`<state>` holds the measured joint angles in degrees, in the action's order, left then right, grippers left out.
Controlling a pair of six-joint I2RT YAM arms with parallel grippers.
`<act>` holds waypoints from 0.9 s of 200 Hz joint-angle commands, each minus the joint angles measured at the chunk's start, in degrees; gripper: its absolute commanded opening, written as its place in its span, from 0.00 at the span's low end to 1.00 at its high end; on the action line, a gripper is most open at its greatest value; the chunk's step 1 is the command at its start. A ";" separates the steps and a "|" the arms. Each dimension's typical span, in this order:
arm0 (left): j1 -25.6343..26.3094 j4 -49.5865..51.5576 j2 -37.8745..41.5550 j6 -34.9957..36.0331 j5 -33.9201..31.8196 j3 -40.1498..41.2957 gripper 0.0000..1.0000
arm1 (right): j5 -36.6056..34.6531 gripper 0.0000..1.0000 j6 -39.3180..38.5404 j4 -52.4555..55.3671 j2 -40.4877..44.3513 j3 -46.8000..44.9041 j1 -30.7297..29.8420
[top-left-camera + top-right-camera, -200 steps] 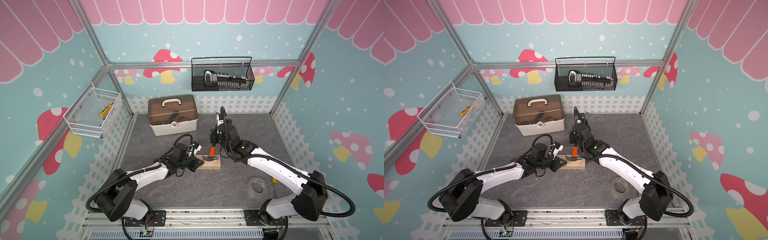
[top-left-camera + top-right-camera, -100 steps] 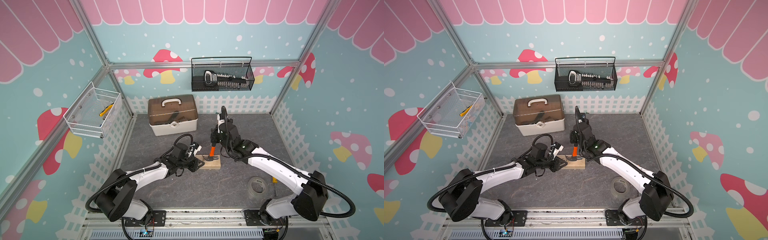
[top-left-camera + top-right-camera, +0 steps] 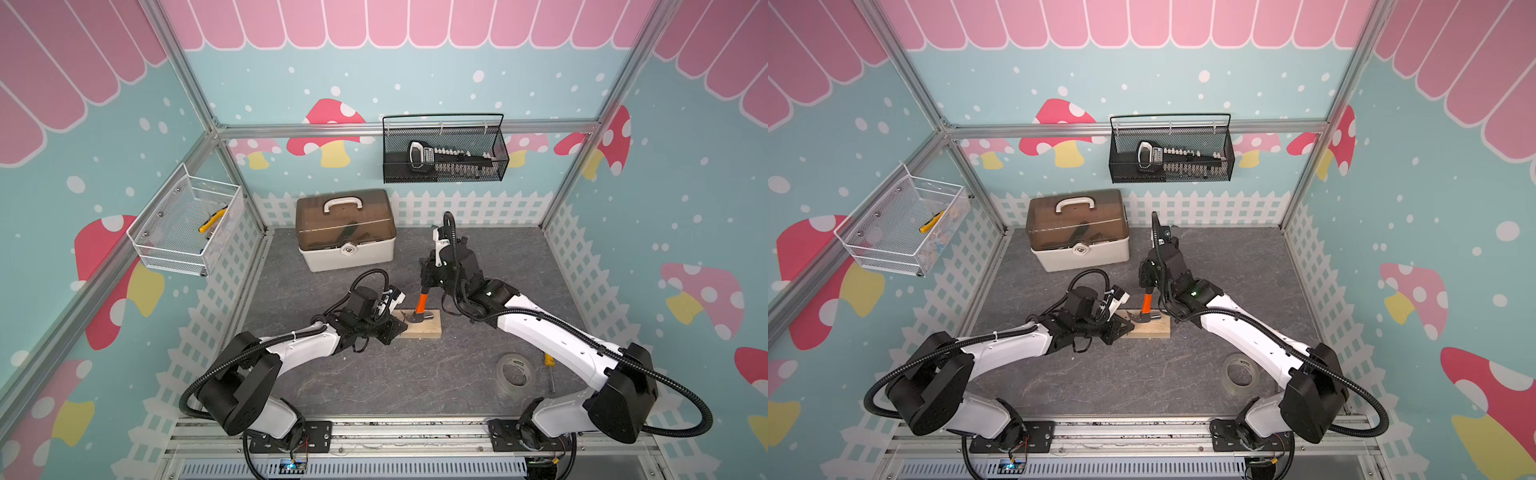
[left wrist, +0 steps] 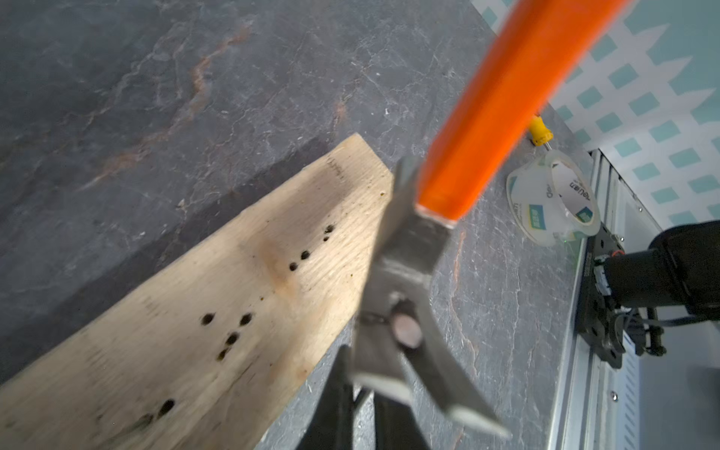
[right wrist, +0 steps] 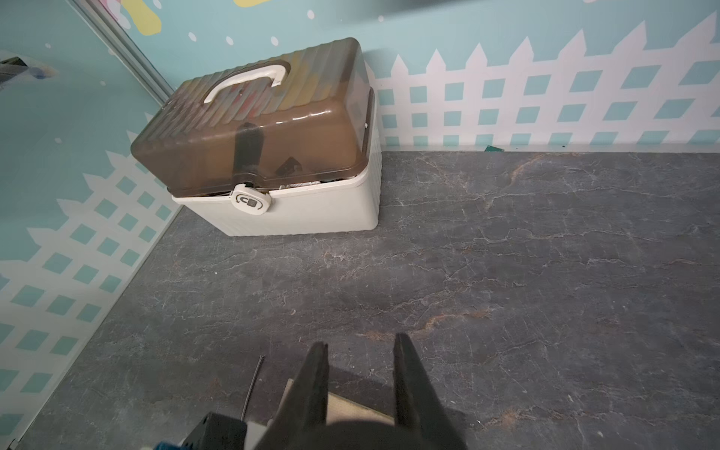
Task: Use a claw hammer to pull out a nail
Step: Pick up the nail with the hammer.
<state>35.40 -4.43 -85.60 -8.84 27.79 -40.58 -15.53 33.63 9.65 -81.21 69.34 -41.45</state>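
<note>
Right gripper (image 3: 429, 277) clenched on the shaft of the claw hammer (image 3: 421, 302), just right of centre in both top views. The tool stands nearly upright, head down on the wooden board (image 3: 424, 331). In the left wrist view its claw straddles the head of a nail (image 4: 405, 330). Left gripper (image 3: 395, 328) – jaws slightly apart – sits at the board's left end. A tape roll (image 3: 515, 374) lies at lower right.

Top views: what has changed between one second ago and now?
The hammer's head and the left arm's elbow have shifted slightly. The right gripper still holds the claw hammer by its shaft, head on the wooden block; the left gripper has opened slightly at the block's end.
</note>
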 commanded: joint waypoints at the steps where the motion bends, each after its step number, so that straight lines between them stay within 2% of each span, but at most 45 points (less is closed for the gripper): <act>1: -0.33 -1.11 0.23 0.67 0.41 -1.20 0.01 | 0.67 0.00 1.54 -3.85 1.45 0.66 0.47; 44: -0.55 -0.11 2.06 1.19 1.29 -1.34 0.00 | 0.21 0.00 -1.10 -4.59 0.04 -0.03 0.58; 79: -1.02 2.92 2.24 3.00 2.54 -2.55 0.00 | 4.61 0.00 -6.16 -8.17 -0.56 -1.23 0.97; 104: -1.41 3.92 2.54 4.47 4.65 -2.62 0.00 | 9.27 0.00 -9.23 -9.01 -0.64 -1.14 1.71; 180: -3.53 4.08 2.64 4.80 12.50 -2.48 0.00 | 12.61 0.00 -15.02 -12.82 0.23 -3.69 3.13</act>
<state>32.64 -0.45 -84.73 -5.54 35.88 -41.30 -3.49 23.11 1.63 -82.11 67.46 -39.13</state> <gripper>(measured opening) 0.050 0.244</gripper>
